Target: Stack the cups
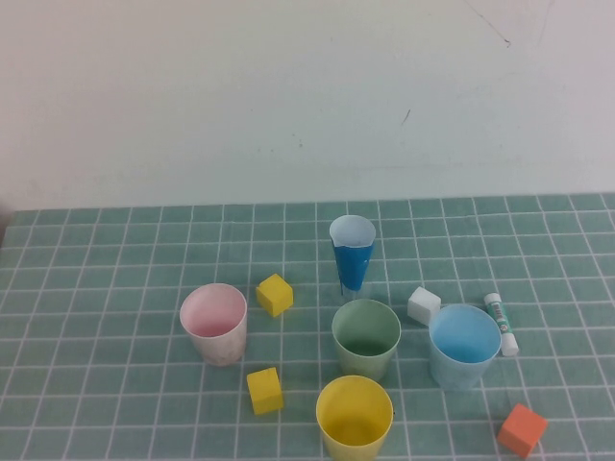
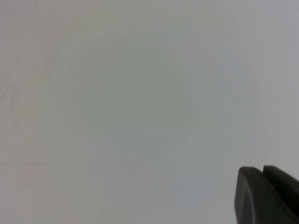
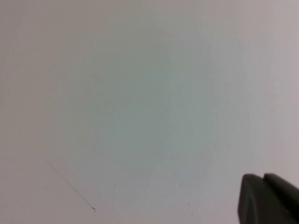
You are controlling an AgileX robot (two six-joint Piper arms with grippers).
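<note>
Five cups (image 1: 366, 339) upright, mouths up.

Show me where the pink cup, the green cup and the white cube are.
pink cup (image 1: 213, 322), high view, on its inner wall.
green cup (image 1: 366, 336), high view, on its inside.
white cube (image 1: 423, 304), high view, on its top face.
</note>
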